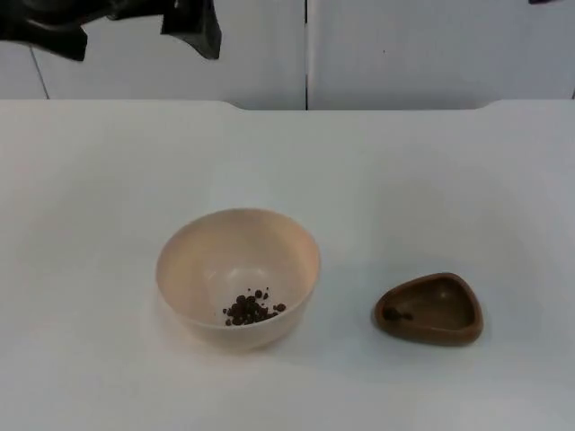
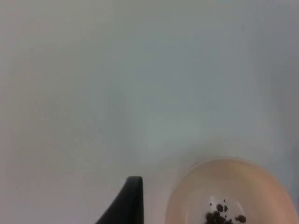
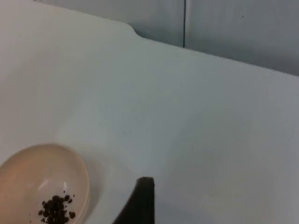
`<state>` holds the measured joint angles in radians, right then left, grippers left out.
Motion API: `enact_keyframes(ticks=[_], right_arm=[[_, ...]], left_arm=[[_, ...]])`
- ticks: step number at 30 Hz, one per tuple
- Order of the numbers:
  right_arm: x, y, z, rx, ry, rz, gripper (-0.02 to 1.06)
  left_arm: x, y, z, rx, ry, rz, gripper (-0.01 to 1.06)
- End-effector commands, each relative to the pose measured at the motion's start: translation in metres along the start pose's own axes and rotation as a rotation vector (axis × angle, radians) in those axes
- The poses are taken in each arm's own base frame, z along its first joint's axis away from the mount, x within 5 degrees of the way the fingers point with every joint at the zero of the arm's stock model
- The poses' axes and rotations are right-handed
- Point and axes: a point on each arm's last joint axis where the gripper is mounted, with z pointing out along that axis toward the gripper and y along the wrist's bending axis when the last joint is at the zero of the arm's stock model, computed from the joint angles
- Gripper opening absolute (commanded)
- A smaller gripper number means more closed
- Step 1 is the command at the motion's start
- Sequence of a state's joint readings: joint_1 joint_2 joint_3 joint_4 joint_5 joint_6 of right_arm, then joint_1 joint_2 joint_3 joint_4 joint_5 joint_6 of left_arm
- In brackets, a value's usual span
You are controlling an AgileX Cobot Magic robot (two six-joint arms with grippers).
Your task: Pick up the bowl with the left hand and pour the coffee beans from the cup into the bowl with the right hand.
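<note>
While the bowl (image 1: 238, 277) stands upright on the white table (image 1: 108, 224), a little left of centre and towards the near edge, a small heap of coffee beans (image 1: 252, 309) lies in its bottom. The cup (image 1: 429, 310), brown and roughly three-cornered, sits on the table to the right of the bowl and well apart from it; a dark bit or two shows inside it at its left end. The left gripper (image 1: 190, 25) hangs at the far left, up by the grey wall (image 1: 431, 54), well away from the bowl and holding nothing; its fingers are parted wide. In the left wrist view one black fingertip (image 2: 125, 203) stands beside the bowl (image 2: 233, 191), apart from it, with the beans (image 2: 223, 215) visible inside. The right wrist view looks over the table onto the bowl (image 3: 44, 184) and its beans (image 3: 57, 210), with one fingertip (image 3: 139, 201) near it; the right gripper's opening cannot be told.
</note>
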<state>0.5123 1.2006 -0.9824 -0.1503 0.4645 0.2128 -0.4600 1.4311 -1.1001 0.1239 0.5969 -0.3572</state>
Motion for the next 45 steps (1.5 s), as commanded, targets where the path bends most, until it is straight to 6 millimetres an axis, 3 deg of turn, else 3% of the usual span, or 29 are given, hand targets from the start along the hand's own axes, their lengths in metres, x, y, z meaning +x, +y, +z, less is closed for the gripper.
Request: enact_keyframes(ticks=[1,11,19,26,39,45], right_arm=[[-0.001,-0.002,-0.010,0.006,-0.012,-0.024,0.84],[0.002,-0.003,-0.020,0.013,0.017,-0.038,0.84],[0.014,-0.005,-0.036,0.017,0.016,-0.038,0.84],[0.032,-0.008,-0.062,0.013,-0.037,-0.039,0.84],[0.069,-0.015,-0.112,0.006,-0.168,-0.029,0.84],[0.084,-0.017,-0.125,0.005,-0.195,-0.024,0.84]], left_arm=[[-0.001,-0.001,-0.012,0.012,-0.017,0.004,1.05],[0.004,0.003,-0.042,0.013,-0.035,0.038,1.05],[0.029,0.010,-0.069,0.049,-0.106,0.027,1.05],[0.058,0.019,-0.094,0.065,-0.158,0.022,1.05],[0.095,0.034,-0.159,0.098,-0.315,0.025,1.05],[0.108,0.039,-0.181,0.105,-0.362,0.040,1.05]])
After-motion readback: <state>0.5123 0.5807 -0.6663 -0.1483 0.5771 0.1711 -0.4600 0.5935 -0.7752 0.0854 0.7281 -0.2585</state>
